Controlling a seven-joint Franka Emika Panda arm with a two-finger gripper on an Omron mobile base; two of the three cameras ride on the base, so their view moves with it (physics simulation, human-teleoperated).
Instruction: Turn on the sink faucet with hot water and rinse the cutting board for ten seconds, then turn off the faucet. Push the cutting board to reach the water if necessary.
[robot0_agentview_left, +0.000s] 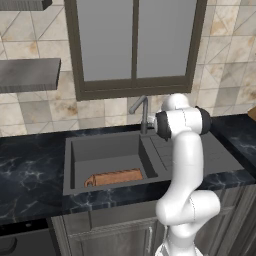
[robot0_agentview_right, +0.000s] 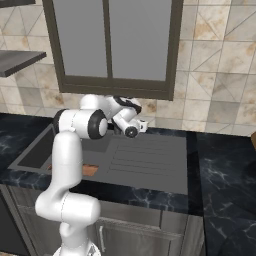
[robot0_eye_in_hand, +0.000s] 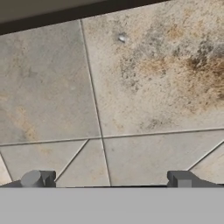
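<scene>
The cutting board (robot0_agentview_left: 115, 177) lies flat at the sink's (robot0_agentview_left: 100, 150) front wall, left of the faucet (robot0_agentview_left: 144, 112); it looks stiff and light, likely best pushed at an end. No water runs. The tool (robot0_eye_in_hand: 109, 179), tips spread and empty, faces wall tiles (robot0_eye_in_hand: 153, 78); the arm (robot0_agentview_right: 67, 150) hides most of the faucet's lever.

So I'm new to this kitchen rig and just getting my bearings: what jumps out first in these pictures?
The cutting board, reddish-brown, lies in the sink along the basin's near wall, the one warm colour against dark grey. Behind the basin stands the sink faucet below a dark-framed window. The gripper stands wide open, facing beige wall tiles.
</scene>
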